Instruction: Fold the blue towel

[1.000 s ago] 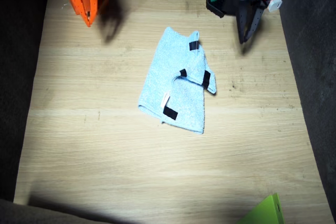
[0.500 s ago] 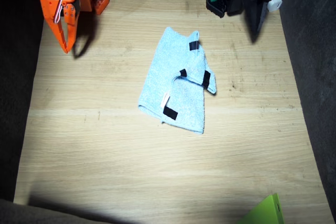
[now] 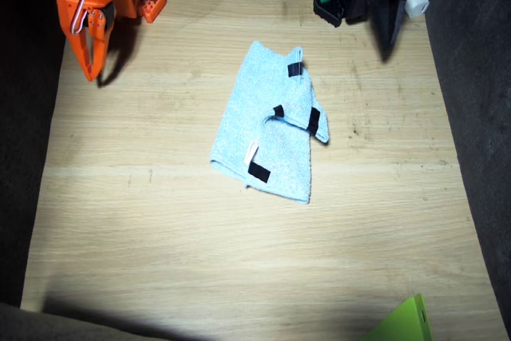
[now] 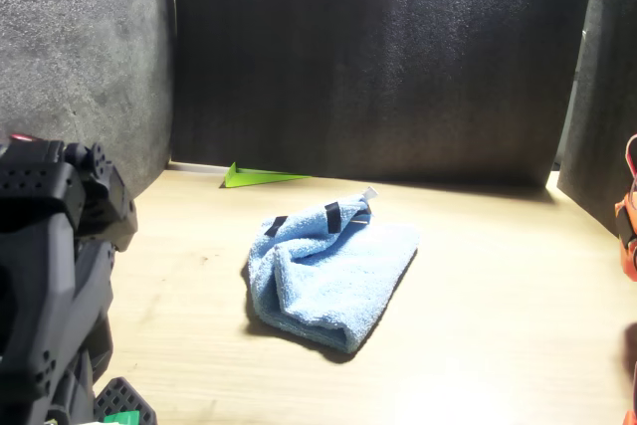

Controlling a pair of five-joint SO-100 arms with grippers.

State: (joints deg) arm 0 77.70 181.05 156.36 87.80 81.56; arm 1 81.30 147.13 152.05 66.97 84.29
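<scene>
Probably between two folds, or close to the end of the job. Looking at the blue towel (image 3: pixel 267 121): lies near the middle of the desk (image 3: pixel 160 237), doubled over itself, with an upper flap resting on a lower part. Not a neat shape yet, with edges not lined up and one corner poking out to the side. Shows black tape strips (image 3: pixel 259 171) on top and a small white tag (image 3: pixel 251 153) just beside one of them. Looks puffy and bunched along the fold in the front view.

Now the right claw (image 3: pixel 89 57): orange, hangs tip down at a far corner of the desk, well apart from the towel, pinching nothing. Cannot tell whether spread or pressed together. Much the same for the left claw (image 3: pixel 389 33): black, at the other far corner, tip down, well apart from the towel, empty, too dark to tell spread from pressed together.

Lime-green flat piece (image 3: pixel 403 323) at the near edge, far from the towel, no part of this.

Next move, only a guess: for one more fold, bring one claw down to a loose corner, pinch just the top layer, lift low, carry across, lay corner on corner. Could drag the whole cloth if pinched too deep.
</scene>
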